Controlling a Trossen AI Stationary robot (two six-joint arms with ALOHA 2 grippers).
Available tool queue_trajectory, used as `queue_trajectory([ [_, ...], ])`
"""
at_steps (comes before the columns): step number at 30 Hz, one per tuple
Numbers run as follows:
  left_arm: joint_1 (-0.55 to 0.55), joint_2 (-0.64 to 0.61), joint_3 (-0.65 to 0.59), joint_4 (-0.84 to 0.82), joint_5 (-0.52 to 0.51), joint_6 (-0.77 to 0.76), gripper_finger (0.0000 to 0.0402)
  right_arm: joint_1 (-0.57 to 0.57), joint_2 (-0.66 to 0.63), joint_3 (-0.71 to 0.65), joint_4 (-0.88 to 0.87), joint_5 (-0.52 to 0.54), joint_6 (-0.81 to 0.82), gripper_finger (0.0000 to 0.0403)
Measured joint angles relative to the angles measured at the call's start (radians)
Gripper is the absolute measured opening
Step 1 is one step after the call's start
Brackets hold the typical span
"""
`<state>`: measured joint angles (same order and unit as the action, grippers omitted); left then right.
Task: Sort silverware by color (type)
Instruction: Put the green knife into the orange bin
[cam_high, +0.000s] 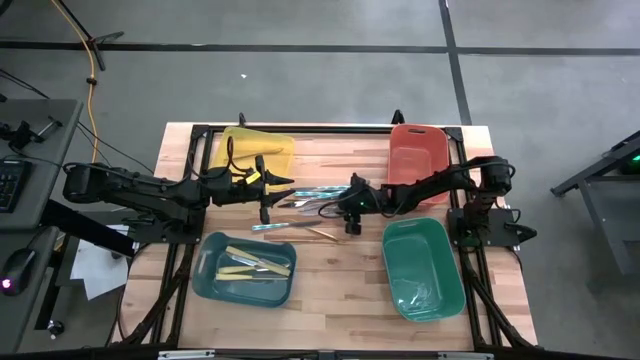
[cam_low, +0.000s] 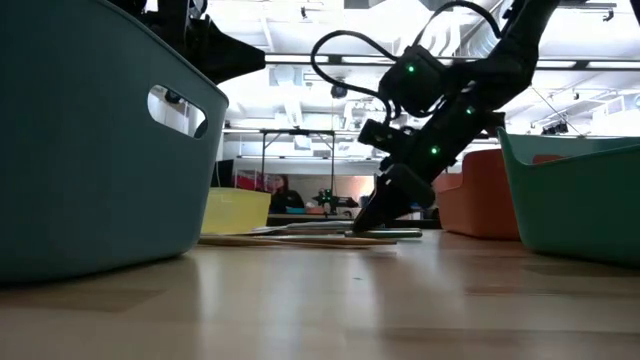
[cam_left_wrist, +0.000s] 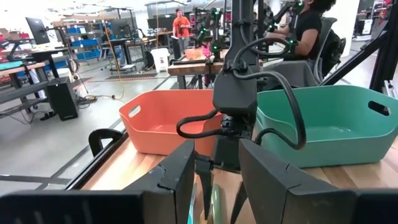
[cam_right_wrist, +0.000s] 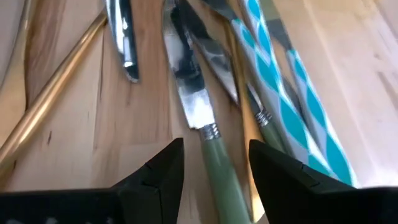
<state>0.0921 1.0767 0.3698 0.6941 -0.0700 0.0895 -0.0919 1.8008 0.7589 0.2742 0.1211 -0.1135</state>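
Note:
Loose silverware (cam_high: 315, 197) lies in a pile on the wooden table between my two grippers: silver pieces, teal-patterned handles (cam_right_wrist: 280, 93), a gold piece (cam_right_wrist: 56, 93) and a green-handled knife (cam_right_wrist: 219, 180). My right gripper (cam_right_wrist: 214, 165) slants down over the pile from the table's right. It is open, one finger on each side of the knife's green handle, with a gap showing on both sides. In the low view its tips (cam_low: 375, 215) are down at the utensils. My left gripper (cam_left_wrist: 214, 177) hovers level and open at the pile's left end (cam_high: 280, 190).
Four bins stand around the pile: yellow (cam_high: 258, 150) far left, orange-red (cam_high: 418, 150) far right, green (cam_high: 422, 268) near right, and blue-teal (cam_high: 215, 285) near left holding cream-yellow utensils (cam_high: 255, 262). A teal-patterned-handled knife (cam_high: 275, 226) and a gold one (cam_high: 322, 233) lie apart, nearer.

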Motion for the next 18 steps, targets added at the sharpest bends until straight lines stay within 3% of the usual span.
queue_trajectory([
  [18, 0.000, 0.000, 0.000, -0.002, 0.000, 0.000, 0.0117, 0.003, 0.036, 0.002, 0.004, -0.050, -0.026, 0.0165],
])
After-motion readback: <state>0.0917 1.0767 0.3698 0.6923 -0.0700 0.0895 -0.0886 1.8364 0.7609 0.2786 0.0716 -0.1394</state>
